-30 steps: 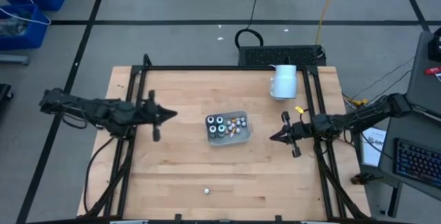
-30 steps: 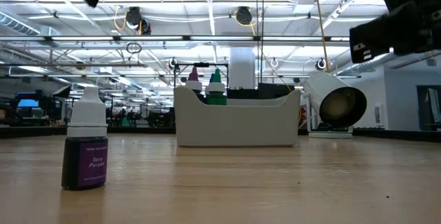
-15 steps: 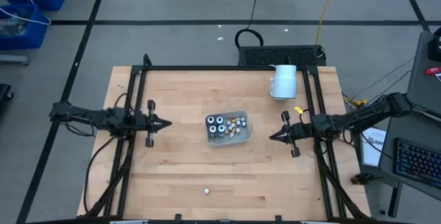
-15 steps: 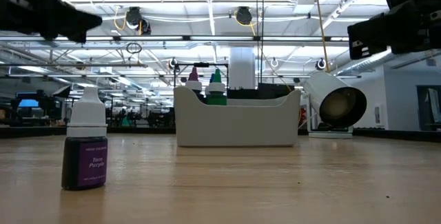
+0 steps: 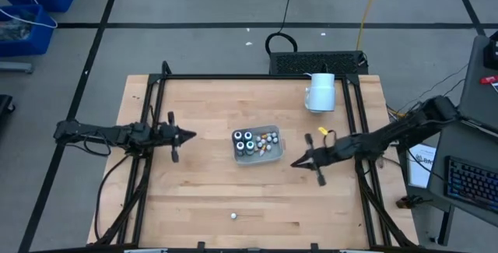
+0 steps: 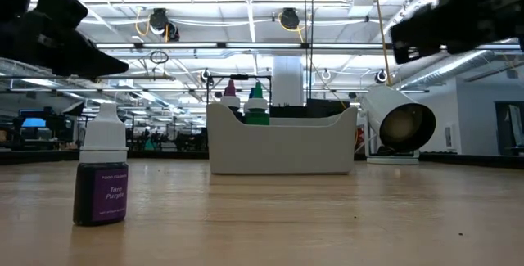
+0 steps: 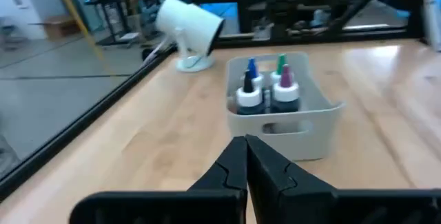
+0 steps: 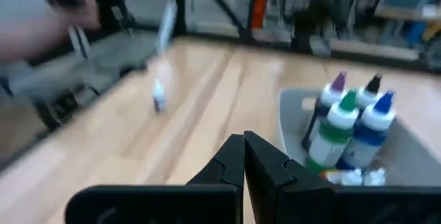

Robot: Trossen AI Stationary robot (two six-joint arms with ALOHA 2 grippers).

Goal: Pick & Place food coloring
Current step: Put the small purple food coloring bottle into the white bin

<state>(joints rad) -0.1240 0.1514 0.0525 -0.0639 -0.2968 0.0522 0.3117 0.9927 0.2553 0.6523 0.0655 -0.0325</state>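
Observation:
The food coloring bottles [image 5: 249, 142] stand upright in a pale grey tray [image 5: 274, 131] at the table's middle; dark jars with white tops and coloured tips [image 7: 265, 93] show in the left wrist view. One purple-labelled bottle [image 6: 101, 176] stands alone on its base near the front edge [image 5: 233, 216]. My left gripper [image 5: 193, 136] hovers shut to the tray's left, pointing at it. My right gripper [image 5: 293, 163] hovers shut at the tray's near right. Both hold nothing.
A large white lamp-like cylinder [image 5: 320, 92] stands tilted on a round base at the far right, its mouth facing the low view [image 6: 404, 124]. A black frame [image 5: 156, 113] runs along the table's left, far and right edges. Bare wood lies around the tray.
My left gripper has sunk toward the table, staying shut and left of the tray. My right gripper has reached toward the table's left and near side, staying shut near the tray's near right corner. The bottles and tray have not moved.

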